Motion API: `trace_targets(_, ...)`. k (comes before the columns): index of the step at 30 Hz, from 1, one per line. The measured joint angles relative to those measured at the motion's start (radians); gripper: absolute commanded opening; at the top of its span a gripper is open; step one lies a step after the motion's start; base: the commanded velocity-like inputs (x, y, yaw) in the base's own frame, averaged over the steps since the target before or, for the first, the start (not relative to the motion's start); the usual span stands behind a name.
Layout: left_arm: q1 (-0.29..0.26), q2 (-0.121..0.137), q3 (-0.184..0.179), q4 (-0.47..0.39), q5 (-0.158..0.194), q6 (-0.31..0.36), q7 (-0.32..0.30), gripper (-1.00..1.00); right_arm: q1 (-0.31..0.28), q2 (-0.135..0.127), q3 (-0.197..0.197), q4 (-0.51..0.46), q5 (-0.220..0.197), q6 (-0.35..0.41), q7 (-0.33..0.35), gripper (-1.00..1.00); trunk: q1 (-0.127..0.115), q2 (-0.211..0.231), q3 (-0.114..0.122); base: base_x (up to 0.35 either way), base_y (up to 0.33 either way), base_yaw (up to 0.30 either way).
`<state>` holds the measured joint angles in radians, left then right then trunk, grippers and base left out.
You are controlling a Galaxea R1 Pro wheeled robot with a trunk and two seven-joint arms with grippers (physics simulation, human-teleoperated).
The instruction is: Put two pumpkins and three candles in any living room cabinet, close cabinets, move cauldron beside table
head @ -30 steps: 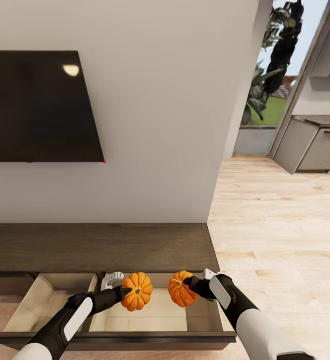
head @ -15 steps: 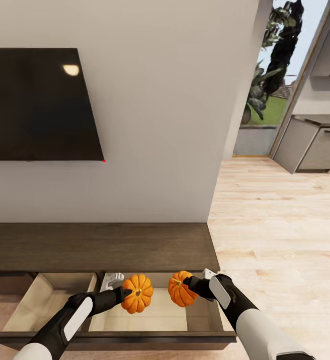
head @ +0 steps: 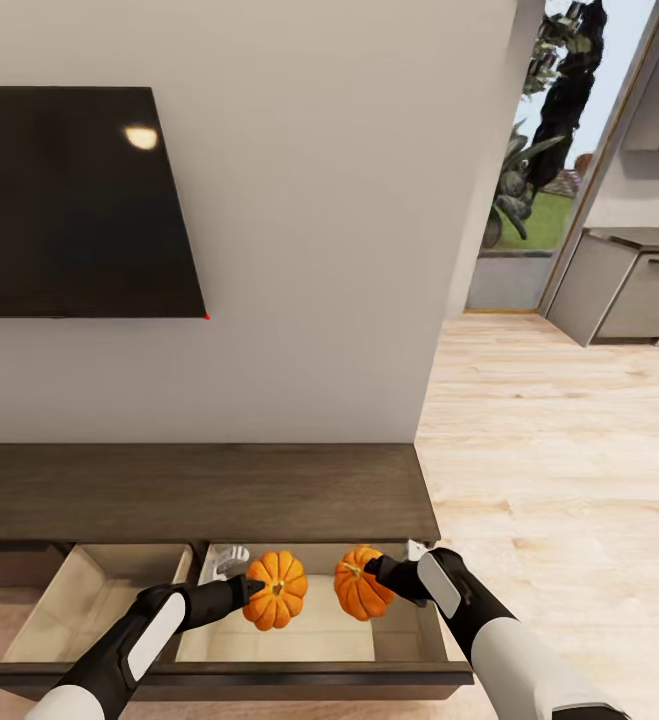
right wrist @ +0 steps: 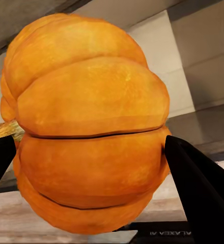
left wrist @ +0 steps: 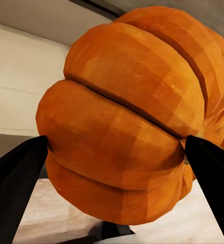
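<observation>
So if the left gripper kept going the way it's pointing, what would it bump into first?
Probably the other pumpkin, held by the right gripper. The left gripper points across the open drawer with its own pumpkin in front, though depth is hard to judge.

Two pumpkins: left pumpkin (head: 276, 590) and right pumpkin (head: 360, 583), side by side at lower centre of the head view. Two grippers, left gripper (head: 252, 583) and right gripper (head: 370, 566), one clamped on each pumpkin. One cabinet (head: 199, 492) across the lower left, with two drawers pulled open: left drawer (head: 89, 592) and right drawer (head: 319, 635). One TV (head: 74, 203) at upper left.
</observation>
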<state>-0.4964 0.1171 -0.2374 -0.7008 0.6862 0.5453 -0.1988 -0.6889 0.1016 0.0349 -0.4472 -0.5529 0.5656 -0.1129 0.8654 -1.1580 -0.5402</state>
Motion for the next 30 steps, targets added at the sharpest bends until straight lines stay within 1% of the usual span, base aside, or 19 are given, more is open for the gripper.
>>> trace_targets(1,0.0,0.0,0.0,0.0,-0.001,0.001,0.0,-1.0,0.0,0.0,-0.001,-0.001,0.001,0.009,-0.001,-1.0,0.0,0.0,0.0,0.0,0.0,0.0)
trace_targets(4,0.0,0.0,0.0,0.0,-0.001,0.003,0.0,-1.0,-0.001,0.0,-0.001,-0.001,0.002,0.035,-0.003,-1.0,0.011,-0.021,-0.009,0.0,0.0,0.0)
trace_targets(9,0.0,0.0,-0.001,0.002,-0.002,0.004,-0.001,-1.0,-0.001,0.0,-0.001,-0.002,0.002,0.046,-0.003,-1.0,0.031,-0.056,-0.025,0.0,0.0,0.0)
trace_targets(24,0.0,0.0,-0.002,0.006,-0.002,0.006,-0.001,-1.0,-0.001,0.001,-0.002,-0.002,0.002,0.042,-0.002,-1.0,0.088,-0.161,-0.072,0.0,0.0,0.0)
trace_targets(30,-0.001,-0.004,-0.002,0.007,-0.001,0.006,0.006,-1.0,-0.001,0.001,-0.001,-0.002,0.002,0.039,-0.002,-1.0,0.111,-0.203,-0.091,0.0,0.0,0.0)
